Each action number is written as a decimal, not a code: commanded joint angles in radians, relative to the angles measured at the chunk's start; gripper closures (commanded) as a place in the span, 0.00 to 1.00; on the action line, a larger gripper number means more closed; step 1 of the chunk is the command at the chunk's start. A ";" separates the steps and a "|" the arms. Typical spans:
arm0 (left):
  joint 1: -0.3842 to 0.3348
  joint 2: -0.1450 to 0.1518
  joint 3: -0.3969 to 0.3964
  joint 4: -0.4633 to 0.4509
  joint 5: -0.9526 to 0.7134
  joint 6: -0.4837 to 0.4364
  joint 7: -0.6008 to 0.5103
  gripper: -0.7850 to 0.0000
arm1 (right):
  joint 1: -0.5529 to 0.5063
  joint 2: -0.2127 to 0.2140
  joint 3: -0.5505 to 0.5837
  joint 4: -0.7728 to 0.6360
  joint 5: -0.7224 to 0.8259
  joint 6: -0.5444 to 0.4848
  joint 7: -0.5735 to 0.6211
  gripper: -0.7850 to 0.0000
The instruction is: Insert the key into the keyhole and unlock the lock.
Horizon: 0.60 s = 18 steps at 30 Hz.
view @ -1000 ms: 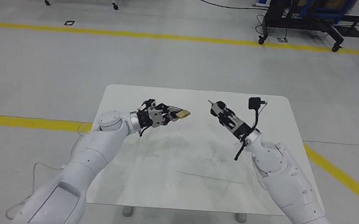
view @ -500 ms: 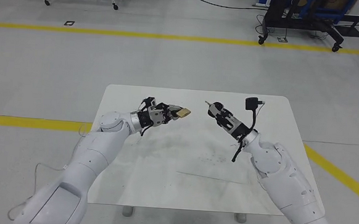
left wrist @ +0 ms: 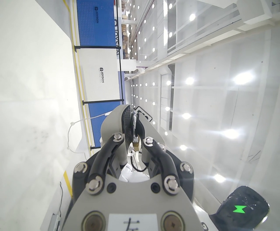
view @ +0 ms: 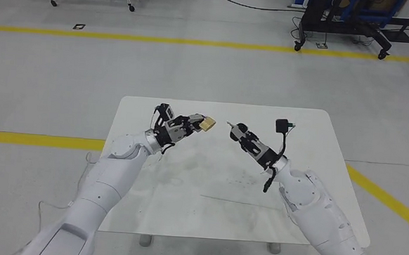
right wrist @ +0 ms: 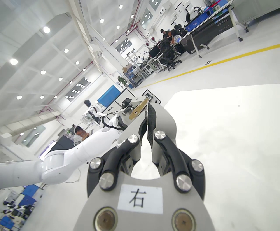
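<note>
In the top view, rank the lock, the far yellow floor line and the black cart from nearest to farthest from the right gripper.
From the right gripper:
1. lock, facing it, in the left gripper.
2. far yellow floor line, beyond the table.
3. black cart, behind that line.

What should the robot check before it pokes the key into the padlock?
1. Padlock gripped in the left fingers: ok.
2. Key gripped in the right fingers: ok.
3. Key tip pointing toward the padlock: ok.
4. Key already inside the padlock: not ok; there is a gap between them.
5. Key aimed exactly at the slot: cannot tell.
6. Both held up above the table: ok.
</note>
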 commanded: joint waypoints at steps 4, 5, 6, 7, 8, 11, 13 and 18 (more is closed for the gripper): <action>0.022 0.006 -0.014 -0.038 0.065 -0.032 0.055 1.00 | 0.027 -0.012 -0.030 0.020 0.025 0.005 0.016 1.00; 0.027 0.007 -0.016 -0.047 0.079 -0.039 0.070 1.00 | 0.030 -0.014 -0.034 0.023 0.028 0.009 0.021 1.00; 0.033 0.007 -0.018 -0.056 0.089 -0.044 0.082 1.00 | 0.032 -0.015 -0.036 0.025 0.037 0.012 0.025 1.00; 0.038 0.008 -0.020 -0.064 0.097 -0.045 0.090 1.00 | 0.035 -0.017 -0.038 0.029 0.047 0.014 0.030 1.00; 0.042 0.008 -0.022 -0.071 0.101 -0.043 0.096 1.00 | 0.037 -0.018 -0.039 0.034 0.053 0.015 0.033 1.00; 0.052 0.009 -0.029 -0.088 0.112 -0.044 0.110 1.00 | 0.040 -0.022 -0.046 0.043 0.072 0.009 0.045 1.00; 0.057 0.010 -0.033 -0.096 0.119 -0.043 0.115 1.00 | 0.042 -0.025 -0.051 0.050 0.093 -0.003 0.060 1.00; 0.067 0.009 -0.039 -0.110 0.140 -0.043 0.143 1.00 | 0.053 -0.033 -0.062 0.084 0.204 -0.071 0.114 1.00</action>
